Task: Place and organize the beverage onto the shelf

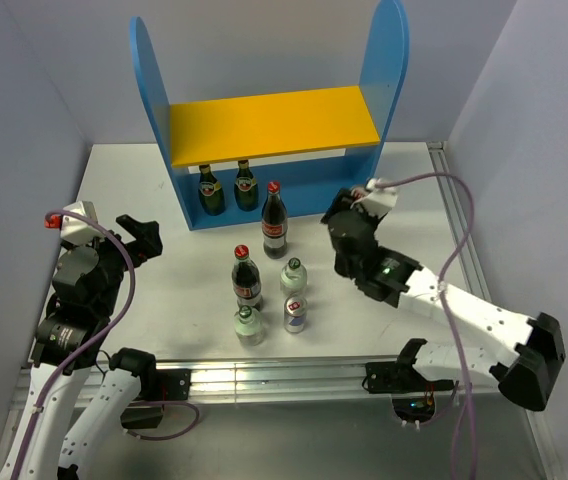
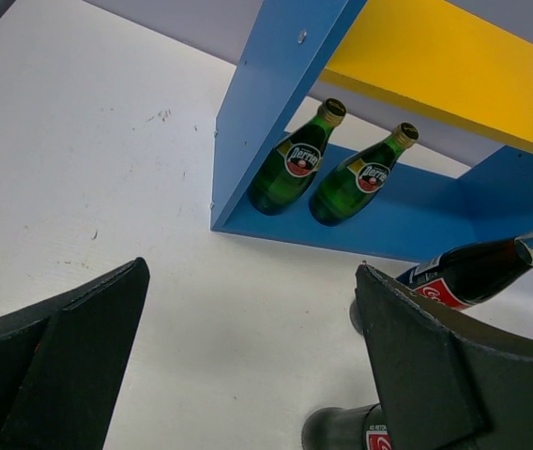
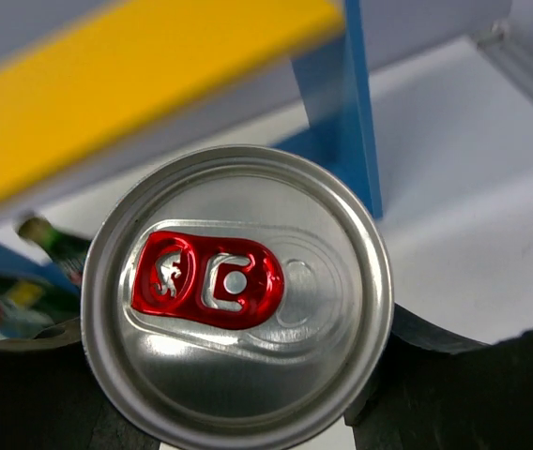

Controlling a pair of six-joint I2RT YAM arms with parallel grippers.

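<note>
The shelf (image 1: 274,125) stands at the back, with two green glass bottles (image 1: 226,187) on its blue lower level at the left. One cola bottle (image 1: 274,220) stands just in front of the shelf and another (image 1: 246,278) stands nearer. Two clear green-capped bottles (image 1: 293,275) (image 1: 249,325) and a slim can (image 1: 295,313) stand round it. My right gripper (image 1: 346,225) is shut on a second can (image 3: 236,300), right of the shelf's front; its silver top with a red tab fills the right wrist view. My left gripper (image 2: 248,356) is open and empty, left of the cola bottles (image 2: 473,272).
The shelf's yellow upper board (image 2: 454,66) is bare. The shelf's right blue panel (image 3: 346,112) stands just beyond the held can. Grey walls close in both sides of the table. A metal rail (image 1: 284,375) runs along the near edge.
</note>
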